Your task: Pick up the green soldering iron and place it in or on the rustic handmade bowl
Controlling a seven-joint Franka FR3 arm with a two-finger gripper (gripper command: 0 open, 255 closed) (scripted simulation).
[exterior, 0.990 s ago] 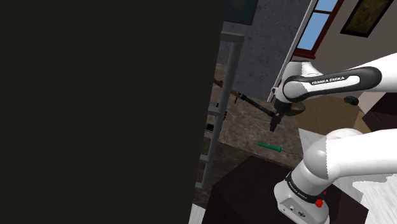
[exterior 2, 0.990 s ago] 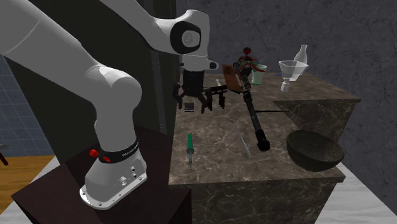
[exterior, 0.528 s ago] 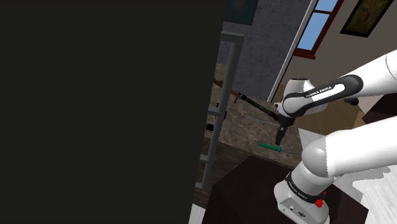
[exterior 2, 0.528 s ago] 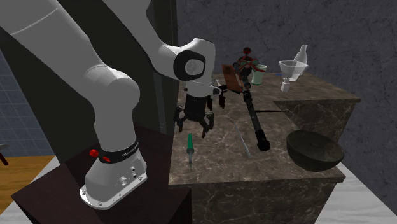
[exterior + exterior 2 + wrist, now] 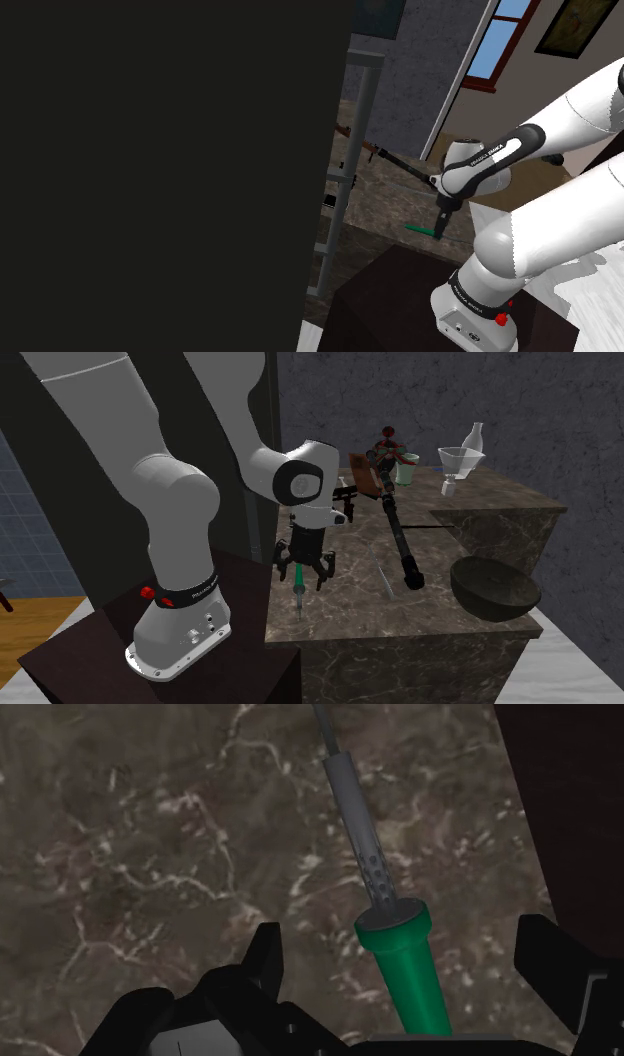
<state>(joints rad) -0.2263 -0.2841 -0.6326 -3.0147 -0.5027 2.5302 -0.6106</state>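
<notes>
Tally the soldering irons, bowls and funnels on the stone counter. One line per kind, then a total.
Soldering iron, green handle: 1
Bowl, dark: 1
Funnel, clear: 1
Total: 3
</notes>
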